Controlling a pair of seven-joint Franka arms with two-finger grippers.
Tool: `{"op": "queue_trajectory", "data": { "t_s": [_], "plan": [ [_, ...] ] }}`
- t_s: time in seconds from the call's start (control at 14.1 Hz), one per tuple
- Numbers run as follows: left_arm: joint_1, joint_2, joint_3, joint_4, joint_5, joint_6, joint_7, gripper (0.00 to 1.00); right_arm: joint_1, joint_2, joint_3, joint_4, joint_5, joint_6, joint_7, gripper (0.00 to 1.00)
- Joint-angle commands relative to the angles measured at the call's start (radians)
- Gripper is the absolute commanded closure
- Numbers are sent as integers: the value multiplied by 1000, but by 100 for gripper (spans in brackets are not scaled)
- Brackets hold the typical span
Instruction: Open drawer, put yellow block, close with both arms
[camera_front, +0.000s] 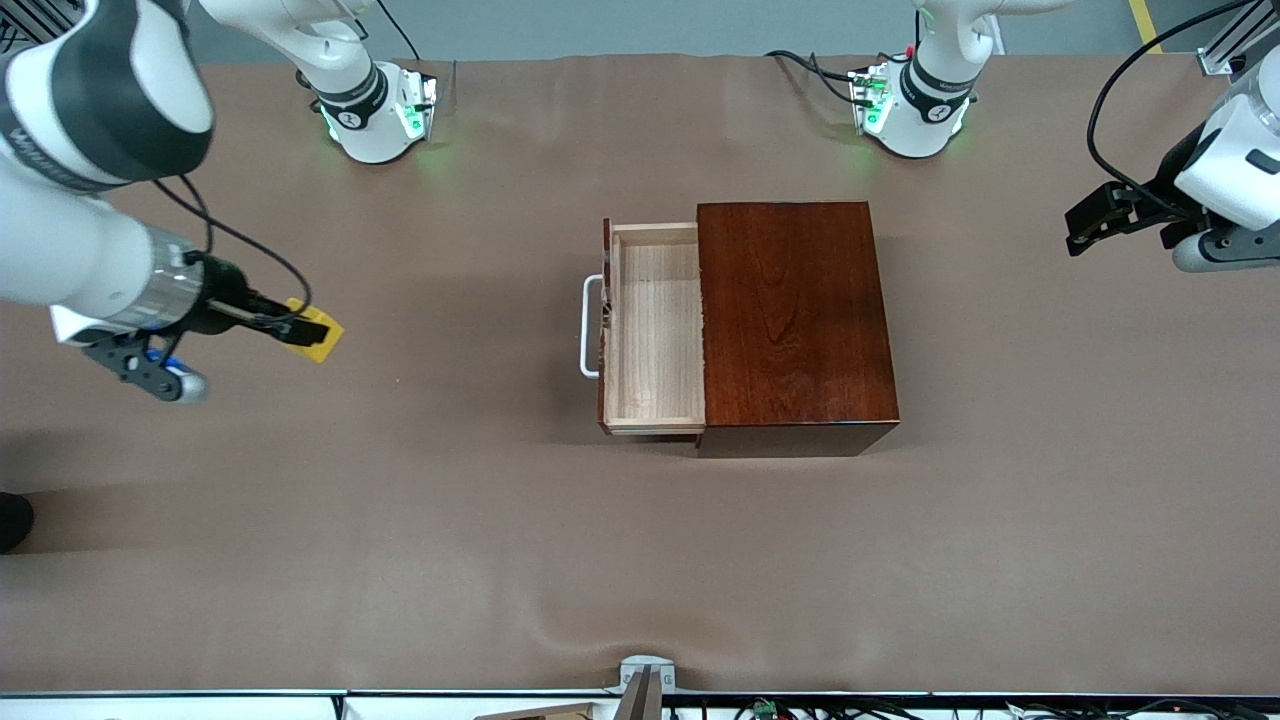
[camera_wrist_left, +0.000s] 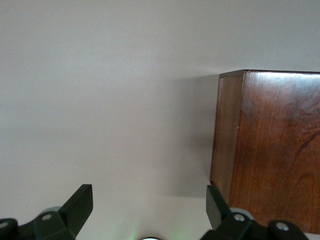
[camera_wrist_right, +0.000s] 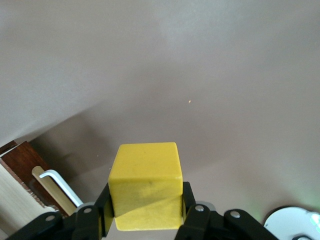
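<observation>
Right pincer (camera_front: 300, 331) clamped on yellow block (camera_front: 318, 330), fingers (camera_wrist_right: 102, 212) pressed vs. two opp. faces, block filling the gap btwn them. Seen from right wrist: block (camera_wrist_right: 146, 185) gripped low btwn the tips, top face + one side face bare. Held up off the desk (camera_front: 400, 520), over bare brown surface toward right arm's end, well apart from the drawer (camera_front: 655, 330). Right arm reaching in from that end, wrist turned so pincer points nearly straight down.

Drawer pulled out of box on the side facing right arm's end; pale wood tray exposed, nothing seen inside. White U handle (camera_front: 590, 327) on the dark front, also seen in right wrist view (camera_wrist_right: 57, 182) with a strip of tray beside it. Box mid-desk, glossy reddish-brown top.

Left pincer (camera_front: 1075, 230) spread wide, holding nothing, up in air over desk at left arm's end, well apart from box. Left arm waiting there. From left wrist: both fingertips (camera_wrist_left: 80, 205) far apart, corner + side of box (camera_wrist_left: 270, 145) ahead of them, bare desk (camera_wrist_left: 100, 100) btwn.
</observation>
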Motion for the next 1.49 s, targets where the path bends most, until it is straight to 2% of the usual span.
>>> {"op": "queue_trajectory", "data": {
  "t_s": [0.0,0.21,0.5,0.99,1.42],
  "plan": [
    [17,-30,-11,-12,-21,-12,18,0,60,6,-12,11,38,7,115,100],
    [17,-30,-10,-11,-65,-12,18,0,130,14,-13,11,54,73,262,100],
    [17,-29,-4,-6,-65,-13,18,0,222,38,-13,10,55,128,466,100],
    [17,-29,-2,-8,-64,-16,18,0,313,75,-13,8,86,165,678,100],
    [19,-29,-2,-8,-65,-18,18,0,428,152,-13,7,87,316,972,100]
  ]
}}
